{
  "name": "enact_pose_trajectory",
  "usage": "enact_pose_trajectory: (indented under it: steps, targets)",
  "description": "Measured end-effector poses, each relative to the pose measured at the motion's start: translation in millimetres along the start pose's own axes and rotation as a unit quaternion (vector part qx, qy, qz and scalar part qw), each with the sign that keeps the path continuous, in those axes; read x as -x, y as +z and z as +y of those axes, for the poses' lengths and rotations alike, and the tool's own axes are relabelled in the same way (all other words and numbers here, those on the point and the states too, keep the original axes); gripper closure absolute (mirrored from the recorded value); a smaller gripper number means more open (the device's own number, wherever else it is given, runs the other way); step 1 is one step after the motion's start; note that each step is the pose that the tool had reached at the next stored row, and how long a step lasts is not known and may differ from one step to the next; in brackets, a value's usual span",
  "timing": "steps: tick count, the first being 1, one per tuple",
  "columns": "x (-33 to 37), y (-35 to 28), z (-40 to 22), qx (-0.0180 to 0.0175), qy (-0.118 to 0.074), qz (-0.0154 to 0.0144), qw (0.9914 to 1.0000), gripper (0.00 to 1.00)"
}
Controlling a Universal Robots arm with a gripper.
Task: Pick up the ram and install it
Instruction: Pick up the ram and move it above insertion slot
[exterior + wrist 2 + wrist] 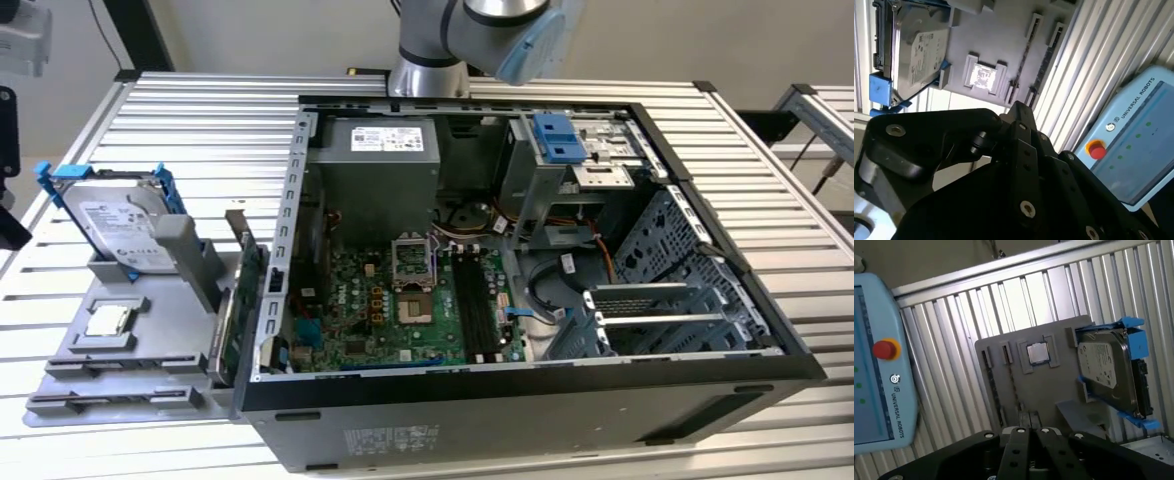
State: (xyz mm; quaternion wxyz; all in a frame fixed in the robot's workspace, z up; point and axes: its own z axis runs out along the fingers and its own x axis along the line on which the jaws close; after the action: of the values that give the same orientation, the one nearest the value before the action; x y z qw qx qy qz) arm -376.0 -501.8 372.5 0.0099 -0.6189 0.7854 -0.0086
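Tool [1031, 431] closed on nothing, aimed down at the grey tray [1054, 385] from high above the table [949, 350].

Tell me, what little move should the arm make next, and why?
Probably ease the gripper down toward the gray tray, I'd judge. In both wrist views it hangs above that tray, where what looks like the ram stands on edge in a narrow holder, and the memory slots in the open case look unfilled.
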Motion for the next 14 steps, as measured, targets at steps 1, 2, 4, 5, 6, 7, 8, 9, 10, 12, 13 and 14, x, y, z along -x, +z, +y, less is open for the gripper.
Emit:
enact_pose_trajectory:
  steps: [1, 2, 4, 5, 6, 7, 8, 9, 10, 12, 13, 14]
  targets:
    - [0.0, 0.3, 0.0, 0.0001, -0.009, -0.0002, 0.99996, 1.00]
    - [0.0, 0.6, 0.0, 0.0001, -0.018, -0.0004, 0.99983, 1.00]
    - [0.0, 1.2, 0.0, 0.0002, -0.036, -0.0009, 0.99934, 1.00]
    - [0.0, 1.5, 0.0, 0.0003, -0.045, -0.0011, 0.99897, 1.00]
    - [0.0, 1.8, 0.1, 0.0003, -0.053, -0.0013, 0.99858, 1.00]
    - [0.0, 2.2, 0.1, 0.0003, -0.061, -0.0015, 0.99812, 1.00]
    - [-0.1, 2.5, 0.2, 0.0003, -0.068, -0.0017, 0.99770, 1.00]
    - [-0.1, 3.0, 0.3, 0.0003, -0.074, -0.0019, 0.99724, 1.00]
    - [-0.2, 3.4, 0.5, 0.0004, -0.080, -0.0021, 0.99676, 1.00]
    - [-0.4, 4.4, 1.6, 0.0005, -0.091, -0.0023, 0.99583, 1.00]
    - [-0.6, 5.0, 2.5, 0.0005, -0.096, -0.0024, 0.99540, 1.00]
    - [-1.0, 5.6, 3.9, 0.0005, -0.099, -0.0025, 0.99505, 1.00]
